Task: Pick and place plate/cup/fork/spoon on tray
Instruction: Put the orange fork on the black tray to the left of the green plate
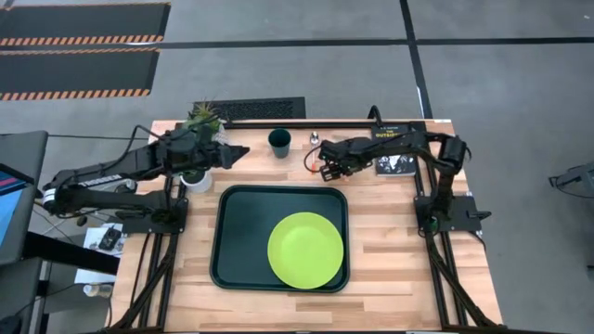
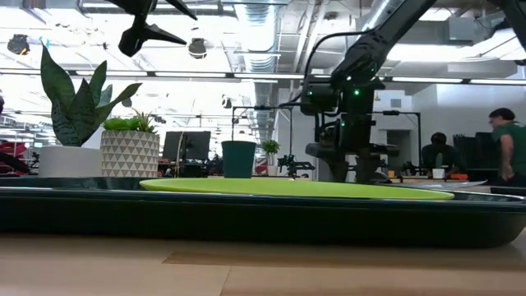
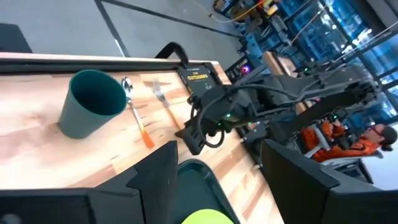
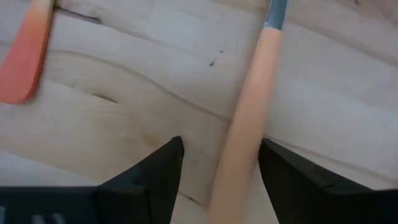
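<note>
Right hand (image 4: 219, 180) astride slim fork (image 4: 245, 118)

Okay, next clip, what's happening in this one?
The plate already lies in the tray. The right gripper is down at the table's far edge, open, its fingers on either side of the fork handle, not yet closed on it. The spoon lies on the table beside the fork, and the cup stands next to it, both outside the tray. The left gripper hangs open above the table, near the potted plants.
</note>
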Robot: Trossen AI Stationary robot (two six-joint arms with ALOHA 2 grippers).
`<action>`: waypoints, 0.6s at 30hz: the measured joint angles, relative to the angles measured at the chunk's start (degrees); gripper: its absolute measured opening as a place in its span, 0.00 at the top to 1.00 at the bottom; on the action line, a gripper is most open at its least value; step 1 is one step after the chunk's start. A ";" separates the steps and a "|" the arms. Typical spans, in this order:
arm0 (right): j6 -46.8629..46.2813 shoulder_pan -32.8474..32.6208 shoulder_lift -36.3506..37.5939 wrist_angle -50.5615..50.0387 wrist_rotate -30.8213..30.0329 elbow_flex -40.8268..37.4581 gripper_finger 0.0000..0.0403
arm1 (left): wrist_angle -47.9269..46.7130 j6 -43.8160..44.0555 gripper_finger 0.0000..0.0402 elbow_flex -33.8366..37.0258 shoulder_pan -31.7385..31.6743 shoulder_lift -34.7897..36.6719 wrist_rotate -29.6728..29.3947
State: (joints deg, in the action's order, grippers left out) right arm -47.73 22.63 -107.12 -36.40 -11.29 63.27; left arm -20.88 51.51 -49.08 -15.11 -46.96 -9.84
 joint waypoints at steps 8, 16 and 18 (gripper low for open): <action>-2.30 -0.85 -0.74 -1.14 0.11 0.04 0.55 | 0.37 0.58 0.46 0.00 0.00 0.12 0.00; -0.08 -0.89 -0.76 -1.90 0.70 0.00 0.85 | 0.25 1.22 0.46 0.00 0.00 0.09 0.00; 0.71 -0.89 -0.31 -2.09 1.00 -0.02 0.88 | 0.22 1.22 0.46 0.00 0.00 0.09 0.00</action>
State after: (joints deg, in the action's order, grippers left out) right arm -47.01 21.74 -107.43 -38.49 -10.29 63.24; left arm -20.65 52.73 -49.08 -15.11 -46.87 -9.85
